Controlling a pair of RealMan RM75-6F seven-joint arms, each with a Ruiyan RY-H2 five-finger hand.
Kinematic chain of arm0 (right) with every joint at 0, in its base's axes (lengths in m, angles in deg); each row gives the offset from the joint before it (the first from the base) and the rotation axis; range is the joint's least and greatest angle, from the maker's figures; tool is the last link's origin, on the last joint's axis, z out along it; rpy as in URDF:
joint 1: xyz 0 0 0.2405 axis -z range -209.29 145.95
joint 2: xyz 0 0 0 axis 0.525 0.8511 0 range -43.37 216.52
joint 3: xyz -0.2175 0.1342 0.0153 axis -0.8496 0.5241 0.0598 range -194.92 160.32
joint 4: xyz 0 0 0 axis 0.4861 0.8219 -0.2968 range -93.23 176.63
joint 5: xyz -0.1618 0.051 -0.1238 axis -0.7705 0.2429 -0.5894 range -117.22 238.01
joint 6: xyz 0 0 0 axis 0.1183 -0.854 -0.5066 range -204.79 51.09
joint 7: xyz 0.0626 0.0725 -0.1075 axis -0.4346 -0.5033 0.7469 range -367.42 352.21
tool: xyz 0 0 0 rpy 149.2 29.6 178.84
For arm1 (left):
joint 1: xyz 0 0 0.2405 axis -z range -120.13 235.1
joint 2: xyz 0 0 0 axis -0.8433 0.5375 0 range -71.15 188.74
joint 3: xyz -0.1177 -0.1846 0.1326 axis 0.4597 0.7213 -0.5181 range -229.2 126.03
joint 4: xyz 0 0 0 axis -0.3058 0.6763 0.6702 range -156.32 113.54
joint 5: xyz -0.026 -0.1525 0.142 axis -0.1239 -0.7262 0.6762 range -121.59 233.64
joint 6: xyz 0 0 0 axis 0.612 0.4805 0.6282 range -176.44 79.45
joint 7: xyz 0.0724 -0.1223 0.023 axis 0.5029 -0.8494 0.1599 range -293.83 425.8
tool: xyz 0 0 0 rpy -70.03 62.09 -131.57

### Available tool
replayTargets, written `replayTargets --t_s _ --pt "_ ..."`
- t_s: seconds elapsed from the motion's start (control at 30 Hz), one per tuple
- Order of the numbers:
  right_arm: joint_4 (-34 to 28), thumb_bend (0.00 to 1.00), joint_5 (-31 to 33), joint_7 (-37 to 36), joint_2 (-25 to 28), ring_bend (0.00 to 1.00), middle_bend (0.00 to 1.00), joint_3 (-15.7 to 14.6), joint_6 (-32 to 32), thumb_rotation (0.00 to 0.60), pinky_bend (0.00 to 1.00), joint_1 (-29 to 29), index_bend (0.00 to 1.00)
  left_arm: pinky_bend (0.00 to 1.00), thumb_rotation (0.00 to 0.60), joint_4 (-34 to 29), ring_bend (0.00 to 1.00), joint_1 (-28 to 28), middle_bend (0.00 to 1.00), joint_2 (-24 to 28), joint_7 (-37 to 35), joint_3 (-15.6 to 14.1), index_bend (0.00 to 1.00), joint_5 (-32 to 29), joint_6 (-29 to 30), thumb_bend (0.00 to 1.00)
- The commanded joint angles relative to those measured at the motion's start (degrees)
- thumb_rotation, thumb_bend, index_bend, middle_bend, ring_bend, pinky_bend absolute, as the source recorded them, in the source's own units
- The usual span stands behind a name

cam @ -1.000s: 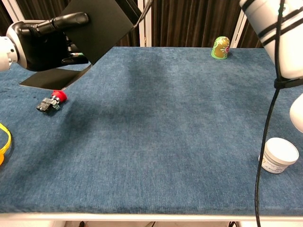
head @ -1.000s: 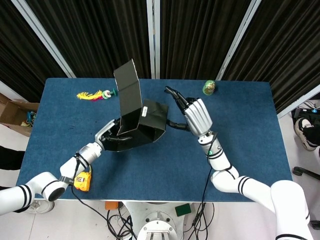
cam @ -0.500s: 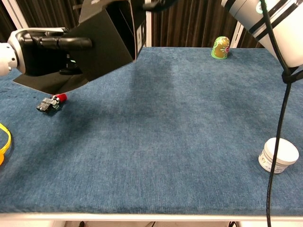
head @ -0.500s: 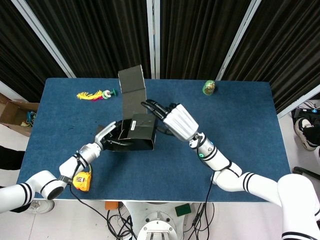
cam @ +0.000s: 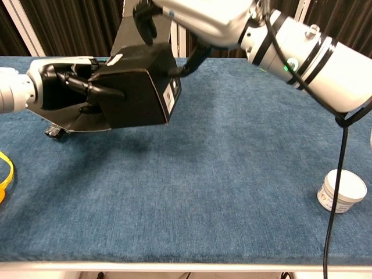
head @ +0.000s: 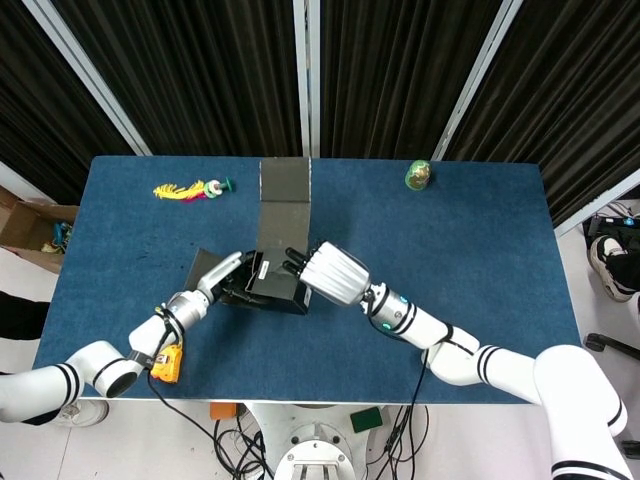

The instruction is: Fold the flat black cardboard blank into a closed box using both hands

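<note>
Both robot hands meet on a partly folded black cardboard box (cam: 136, 87) held above the blue table (cam: 232, 174), left of centre. The left hand (cam: 61, 90) grips the box from its left side, dark fingers (cam: 104, 90) curled along the front face and a loose bottom flap jutting out beneath the palm. The right hand (cam: 192, 14) comes down over the top of the box, fingers (cam: 145, 20) bent over its upper edge and thumb pressed against the right wall, beside a small white label (cam: 172, 96). In the head view one tall flap (head: 284, 215) runs away from the box body toward the far edge of the table, unfolded, while the left hand (head: 225, 280) and right hand (head: 325, 275) flank the body. Around the table lie a white jar (cam: 343, 190) near the right front, a green egg-shaped toy (head: 418, 176) at the far side, a bright feather toy (head: 190, 189) at the far left, and a yellow tape measure (head: 165, 362) beside the left arm.
</note>
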Motion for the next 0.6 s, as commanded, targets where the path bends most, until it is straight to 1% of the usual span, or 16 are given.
replayTargets --t_s 0.03,0.37,0.5,0.6 --pt "3.4 0.0 -0.9 -1.1 -2.4 0.88 0.51 -1.5 -0.6 0.6 0.93 0.0 0.59 0.89 0.599 3.1 0.61 -0.1 0.31 -2.7 4.9 -0.9 0.31 -0.5 0.5 0.01" --pt "13.5 0.03 -2.2 -2.6 -8.3 0.89 0.55 -4.8 -0.4 0.6 0.94 0.2 0.64 0.89 0.599 9.2 0.61 0.0 0.31 -8.5 15.5 -2.1 0.31 -2.3 -0.5 0.01" --pt "18.0 0.03 -3.2 -3.5 -10.5 0.89 0.55 -6.4 -0.5 0.6 0.94 0.0 0.64 0.89 0.598 10.7 0.61 0.0 0.3 -10.0 17.4 -2.4 0.31 -2.7 -1.0 0.01" --pt "20.4 0.03 -3.1 -4.9 -11.8 0.89 0.55 -6.8 -0.6 0.6 0.94 -0.1 0.64 0.89 0.599 10.9 0.61 0.0 0.29 -10.1 18.1 -2.5 0.3 -2.7 -1.2 0.01"
